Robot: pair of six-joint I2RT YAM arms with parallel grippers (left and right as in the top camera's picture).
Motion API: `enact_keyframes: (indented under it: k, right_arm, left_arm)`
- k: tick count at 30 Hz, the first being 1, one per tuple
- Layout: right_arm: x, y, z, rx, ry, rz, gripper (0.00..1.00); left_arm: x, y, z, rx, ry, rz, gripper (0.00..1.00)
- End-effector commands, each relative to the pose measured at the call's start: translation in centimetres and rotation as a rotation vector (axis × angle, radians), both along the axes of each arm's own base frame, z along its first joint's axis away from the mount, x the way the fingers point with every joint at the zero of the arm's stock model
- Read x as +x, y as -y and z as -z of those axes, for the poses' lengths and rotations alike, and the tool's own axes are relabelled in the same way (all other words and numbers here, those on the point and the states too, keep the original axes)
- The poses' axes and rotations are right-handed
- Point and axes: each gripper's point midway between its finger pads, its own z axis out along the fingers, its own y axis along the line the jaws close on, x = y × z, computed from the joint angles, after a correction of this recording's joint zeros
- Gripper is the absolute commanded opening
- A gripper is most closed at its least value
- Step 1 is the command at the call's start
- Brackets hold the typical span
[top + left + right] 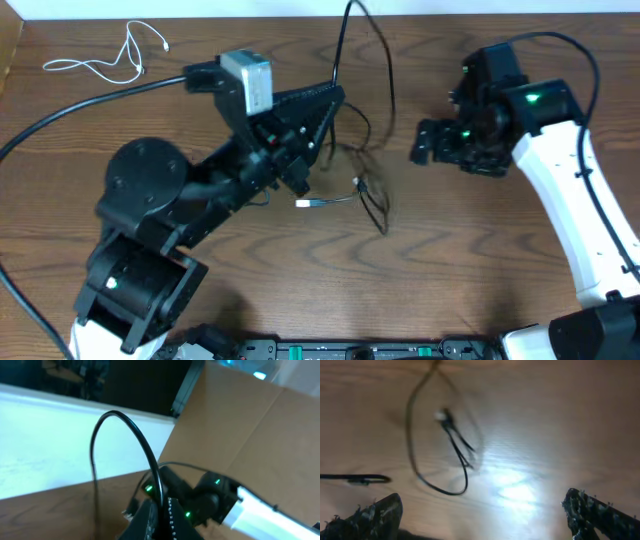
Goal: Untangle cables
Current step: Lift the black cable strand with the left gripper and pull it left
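Your left gripper (159, 507) is clamped on a black cable (114, 413) arcing up from it, other black cable (410, 425) lies looped just right of it, white cable (95, 65) well left, right gripper (418, 145) farther right, jaws wide apart.

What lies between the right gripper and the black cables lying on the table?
Nothing. The overhead view shows only bare wooden table between the open right gripper and the black cables. The right wrist view shows the same bare wood.
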Motion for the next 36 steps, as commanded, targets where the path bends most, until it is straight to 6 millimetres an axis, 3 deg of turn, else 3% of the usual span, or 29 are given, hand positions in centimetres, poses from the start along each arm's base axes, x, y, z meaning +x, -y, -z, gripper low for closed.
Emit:
enact_keyframes:
  k: [1, 4, 7, 12, 15, 22, 26, 30, 36]
  right_arm:
    - [-0.2, -3.3, -0.5, 0.033, 0.05, -0.098, 0.99]
    - [-0.2, -5.4, -0.8, 0.05, 0.087, -0.147, 0.99]
    - [-0.6, -7.1, -1.0, 0.061, 0.109, -0.192, 0.99]
    - [-0.8, -6.9, -0.6, -0.012, 0.127, -0.199, 0.99]
    - [-0.7, -6.3, -0.5, -0.027, 0.122, -0.183, 0.99]
    - [-0.6, -6.1, -0.5, -0.027, 0.121, -0.176, 0.99]
    - [-0.6, -6.1, -0.4, -0.028, 0.118, -0.176, 0.99]
    - [-1.0, -5.9, -0.3, -0.036, 0.101, -0.177, 0.99]
    - [-0.9, -5.9, -0.3, -0.035, 0.103, -0.176, 0.99]
  left_arm:
    - [-0.6, -0.3, -2.5, -0.077, 0.048, 0.013, 0.07]
    - [-1.0, -0.5, -4.5, -0.126, 0.111, 0.017, 0.07]
    - [-0.9, -0.7, -4.8, -0.134, 0.121, 0.002, 0.07]
    - [1.9, -2.8, -2.1, -0.094, 0.013, -0.189, 0.07]
    - [4.0, -5.6, 0.4, -0.046, -0.07, -0.397, 0.08]
    - [7.5, -10.5, 2.7, 0.098, -0.07, -0.731, 0.07]
    - [10.6, -15.0, 4.4, 0.13, -0.111, -0.914, 0.08]
    - [14.3, -23.8, 7.1, 0.142, -0.189, -1.162, 0.07]
    - [16.8, -34.2, 12.6, 0.183, -0.335, -1.407, 0.07]
